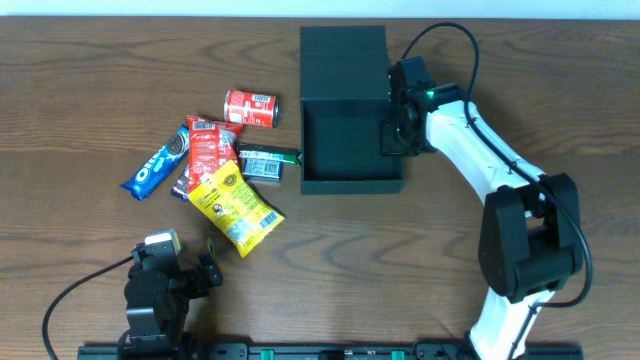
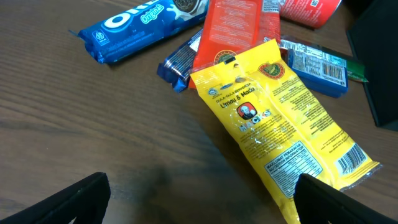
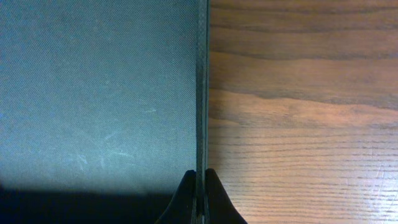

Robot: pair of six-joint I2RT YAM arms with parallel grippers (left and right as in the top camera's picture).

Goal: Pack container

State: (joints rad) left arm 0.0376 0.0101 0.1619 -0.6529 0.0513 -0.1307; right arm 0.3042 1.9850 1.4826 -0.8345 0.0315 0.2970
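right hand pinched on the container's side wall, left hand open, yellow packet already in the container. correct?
One thing is wrong: the yellow packet is not in the container. The overhead view shows it lying on the table with the other snacks, beside the container, which holds nothing. The rest stands: the right hand is shut on the container's side wall and the left hand is open.

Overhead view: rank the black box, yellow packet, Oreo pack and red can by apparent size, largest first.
1. black box
2. yellow packet
3. Oreo pack, similar length but narrower
4. red can
All sit on the table, so nearness hardly skews this.
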